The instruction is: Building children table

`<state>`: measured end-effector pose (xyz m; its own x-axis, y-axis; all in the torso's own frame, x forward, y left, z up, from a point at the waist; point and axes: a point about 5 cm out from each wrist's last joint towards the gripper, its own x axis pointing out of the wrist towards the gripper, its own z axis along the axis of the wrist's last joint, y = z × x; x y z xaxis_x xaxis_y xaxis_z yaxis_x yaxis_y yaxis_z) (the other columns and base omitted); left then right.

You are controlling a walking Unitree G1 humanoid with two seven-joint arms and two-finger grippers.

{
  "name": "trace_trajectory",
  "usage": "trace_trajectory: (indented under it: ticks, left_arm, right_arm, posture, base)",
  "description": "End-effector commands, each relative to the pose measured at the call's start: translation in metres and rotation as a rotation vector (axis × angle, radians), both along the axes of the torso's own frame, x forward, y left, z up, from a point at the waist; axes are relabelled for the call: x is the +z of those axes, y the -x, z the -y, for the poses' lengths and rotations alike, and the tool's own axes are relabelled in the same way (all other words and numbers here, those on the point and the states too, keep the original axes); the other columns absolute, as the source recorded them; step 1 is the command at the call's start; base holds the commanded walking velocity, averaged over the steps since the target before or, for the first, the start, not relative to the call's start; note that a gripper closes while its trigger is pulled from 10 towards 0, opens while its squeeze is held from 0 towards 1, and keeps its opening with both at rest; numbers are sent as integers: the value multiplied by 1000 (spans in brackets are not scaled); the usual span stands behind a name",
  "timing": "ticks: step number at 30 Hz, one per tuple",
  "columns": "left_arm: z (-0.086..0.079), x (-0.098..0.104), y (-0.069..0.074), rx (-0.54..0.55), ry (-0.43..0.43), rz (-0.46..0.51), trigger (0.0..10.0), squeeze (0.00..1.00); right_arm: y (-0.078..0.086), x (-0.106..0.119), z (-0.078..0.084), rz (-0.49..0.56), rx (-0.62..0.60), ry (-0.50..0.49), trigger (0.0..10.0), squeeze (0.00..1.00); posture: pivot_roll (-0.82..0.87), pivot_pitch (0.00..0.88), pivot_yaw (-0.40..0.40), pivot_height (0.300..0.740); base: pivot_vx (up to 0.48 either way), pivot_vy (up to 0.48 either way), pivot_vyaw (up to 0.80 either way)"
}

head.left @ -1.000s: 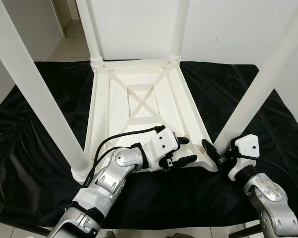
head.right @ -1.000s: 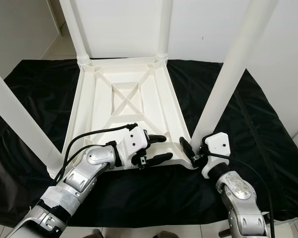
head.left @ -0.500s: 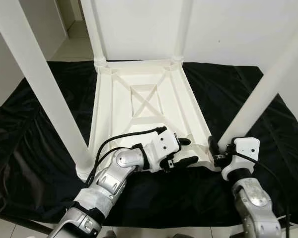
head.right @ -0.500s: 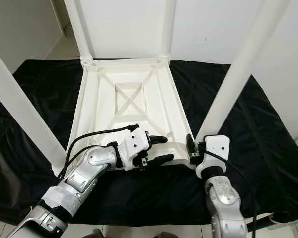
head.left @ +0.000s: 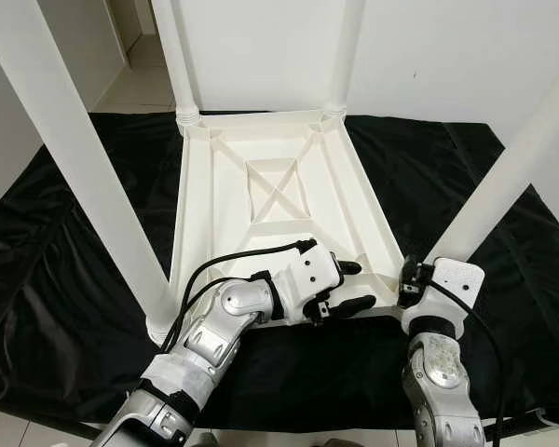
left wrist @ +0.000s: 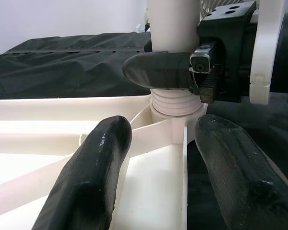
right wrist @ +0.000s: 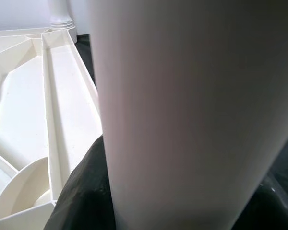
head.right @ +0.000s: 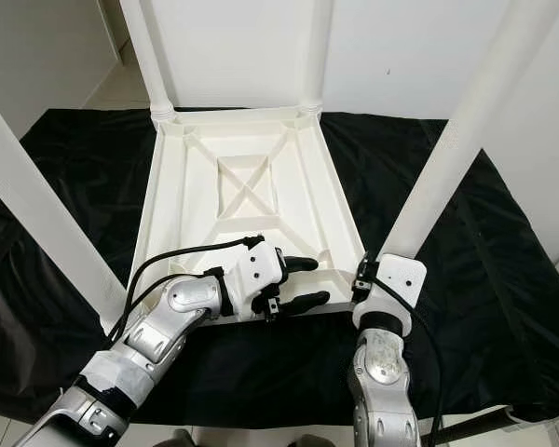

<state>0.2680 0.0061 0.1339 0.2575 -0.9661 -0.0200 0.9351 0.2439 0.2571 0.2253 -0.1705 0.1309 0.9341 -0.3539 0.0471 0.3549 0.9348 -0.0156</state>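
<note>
Fingers of the right gripper (head.right: 361, 279) clamp the near-right table leg (head.right: 447, 158); the left gripper (head.left: 347, 285), spread, straddles the overturned tabletop's (head.left: 270, 200) near rim.

A plain indoor room, likely a home. A black cloth (head.left: 65, 242) is lying spread over a raised desk, bare white walls (head.left: 261, 47) are rising behind it, and a doorway with pale floor tiles (head.left: 135, 79) is opening at the far corner.

A white plastic table top (head.left: 279, 200) lies upside down on the black cloth (head.left: 65, 242), ribbed underside up, four white legs (head.left: 70, 158) standing upright at its corners.
</note>
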Motion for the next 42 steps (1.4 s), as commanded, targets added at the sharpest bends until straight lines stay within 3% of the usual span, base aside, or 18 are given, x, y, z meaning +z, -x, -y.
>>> trace_trajectory:
  ticks: [1, 3, 4, 5, 6, 8, 13, 14, 15, 16, 21, 34, 35, 37, 38, 39, 40, 42]
  left_arm:
    - [-1, -5, 3, -23, -18, -5, 10000, 0]
    - [0, -5, 3, -23, -17, -4, 10000, 0]
    - [0, -5, 3, -23, -17, -3, 10000, 0]
    - [-1, -4, 3, -22, -16, -2, 10000, 0]
    - [-1, -4, 3, -20, -15, -2, 10000, 0]
    - [-1, -4, 3, -20, -15, -2, 10000, 0]
    - [-2, -4, 4, -17, -16, -4, 10000, 0]
    - [-2, -4, 4, -17, -16, -3, 10000, 0]
    - [-2, -4, 3, -19, -16, -3, 10000, 0]
    - [-2, -4, 3, -19, -16, -3, 10000, 0]
    - [-2, -3, 1, -19, -18, -3, 10000, 0]
    - [-1, 0, 0, -21, -17, 2, 10000, 0]
    - [-1, 0, -1, -21, -17, 3, 10000, 0]
    - [-1, 0, -1, -21, -17, 3, 10000, 0]
    - [-1, 0, -2, -20, -17, 4, 10000, 0]
    - [-1, 0, -2, -20, -17, 4, 10000, 0]
    - [-1, 1, -2, -19, -16, 2, 10000, 0]
    - [-1, 1, -2, -18, -15, 1, 10000, 0]
  right_arm:
    - [0, -8, -4, -39, -37, -55, 10000, 0]
    - [0, -5, -2, -30, -37, -49, 10000, 0]
    - [0, -4, -1, -23, -35, -50, 10000, 388]
    - [0, -2, -1, -19, -40, -50, 10000, 388]
    - [0, -1, -2, -13, -25, -49, 10000, 1000]
    - [0, -1, -2, -13, -25, -49, 10000, 1000]
    - [0, 3, 3, -13, 124, -1, 10000, 1000]
    - [1, 5, 9, -19, 170, 34, 10000, 435]
    - [3, 8, 16, -29, 245, 69, 10000, 0]
    - [3, 8, 16, -29, 245, 69, 10000, 0]
    - [8, 12, 29, -65, 468, 154, 10000, 0]
    - [-4, 13, 36, -90, 712, 187, 9843, 0]
    - [-5, 13, 37, -97, 730, 186, 7843, 0]
    - [-5, 13, 37, -97, 730, 186, 7843, 0]
    - [-7, 12, 38, -103, 745, 185, 5373, 0]
    - [-7, 12, 38, -103, 745, 185, 5373, 0]
    - [-7, 10, 39, -118, 759, 193, 4196, 0]
    - [-8, 9, 40, -128, 768, 198, 4196, 0]
  posture:
    - [-86, 0, 11, 740]
    - [-85, 0, 9, 740]
    - [-82, 0, 8, 740]
    - [-82, 0, 8, 740]
    - [-79, 0, 8, 740]
    - [-79, 0, 8, 740]
    - [-86, 0, 15, 740]
    - [-88, 0, 16, 740]
    - [-92, 0, 18, 740]
    - [-92, 0, 18, 740]
    - [-98, 2, 22, 740]
    - [-88, 0, 32, 740]
    - [-87, 0, 31, 740]
    - [-87, 0, 31, 740]
    - [-86, 0, 31, 740]
    - [-86, 0, 31, 740]
    - [-83, 0, 28, 740]
    - [-83, 0, 28, 740]
  base:
    - [0, 0, 0]
    - [0, 0, 0]
    - [0, 0, 0]
    - [0, 0, 0]
    - [0, 0, 0]
    - [0, 0, 0]
    - [0, 0, 0]
    - [0, 0, 0]
    - [0, 0, 0]
    - [0, 0, 0]
    - [0, 0, 0]
    - [0, 0, 0]
    - [0, 0, 0]
    - [0, 0, 0]
    - [0, 0, 0]
    - [0, 0, 0]
    - [0, 0, 0]
    - [0, 0, 0]
